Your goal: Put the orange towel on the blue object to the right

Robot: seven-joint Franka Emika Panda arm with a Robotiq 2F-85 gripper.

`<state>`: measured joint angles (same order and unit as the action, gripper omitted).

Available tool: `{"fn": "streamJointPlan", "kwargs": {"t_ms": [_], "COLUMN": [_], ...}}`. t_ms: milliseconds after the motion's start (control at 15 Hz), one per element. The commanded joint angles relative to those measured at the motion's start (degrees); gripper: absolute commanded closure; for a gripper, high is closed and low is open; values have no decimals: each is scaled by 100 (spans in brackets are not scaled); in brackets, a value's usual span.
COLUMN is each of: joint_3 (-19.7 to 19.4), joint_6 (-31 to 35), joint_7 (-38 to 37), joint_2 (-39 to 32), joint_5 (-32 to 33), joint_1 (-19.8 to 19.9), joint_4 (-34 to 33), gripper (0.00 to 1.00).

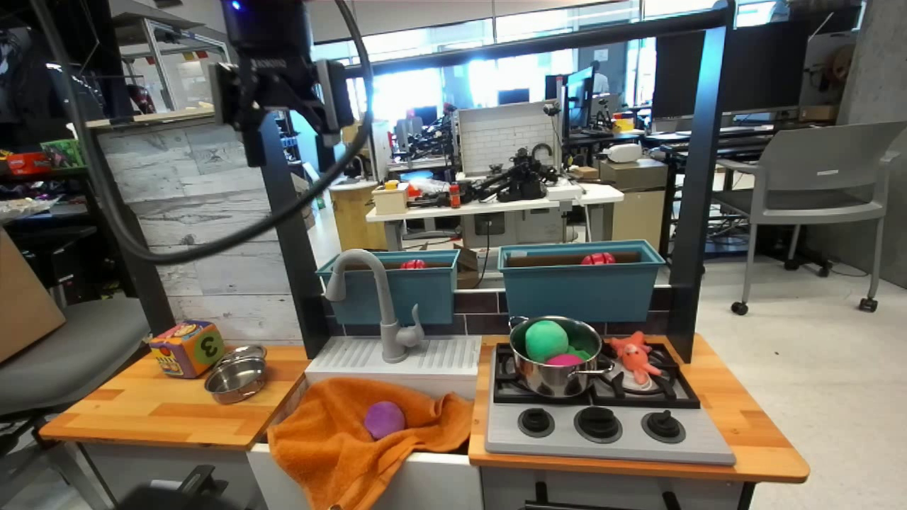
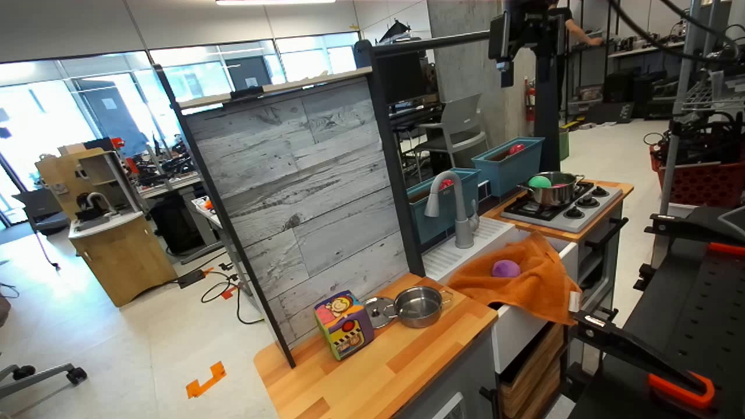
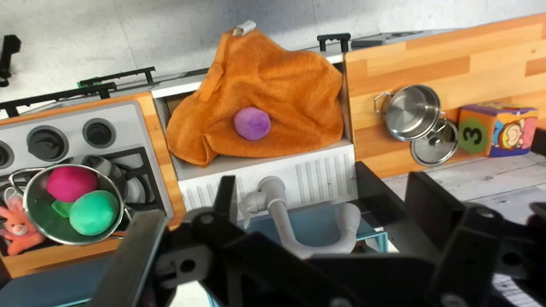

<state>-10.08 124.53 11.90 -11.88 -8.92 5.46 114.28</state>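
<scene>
Spread wide, the gripper (image 1: 290, 142) hangs above and left of the faucet (image 1: 386, 301) in an exterior view. In front of the faucet, the orange towel (image 1: 333, 425), cut off at the bottom, drapes over the sink (image 1: 436, 489) under a purple ball (image 1: 385, 421); the wrist view shows the towel's tag (image 3: 244, 28). Right of the faucet, the wide blue bin (image 1: 577, 290), cropped in the wrist view, partly hides a red item (image 1: 599, 259).

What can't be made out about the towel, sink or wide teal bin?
Sink floor: mostly covered by the orange towel, wrist view.
Towel's lowest tip: cut off by the bottom edge in an exterior view.
White tag: any print too small to read, wrist view.
Wide teal bin: lower inside hidden by its walls in both exterior views.
</scene>
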Motion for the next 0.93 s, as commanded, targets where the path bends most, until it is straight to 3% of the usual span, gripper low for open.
{"fn": "streamJointPlan", "kwargs": {"t_ms": [0,333,533,867], "joint_3": [215,456,540,570], "joint_6": [-101,-284,-324,-215], "joint_7": [-40,-354,-568,-377], "joint_2": [-1220,-2586,-3070,-3032], "joint_5": [-412,-714,-656,-340], "joint_1": [378,831,945,833], "joint_4": [-1186,-2566,-2969,-2274], "gripper": [0,0,0,0]}}
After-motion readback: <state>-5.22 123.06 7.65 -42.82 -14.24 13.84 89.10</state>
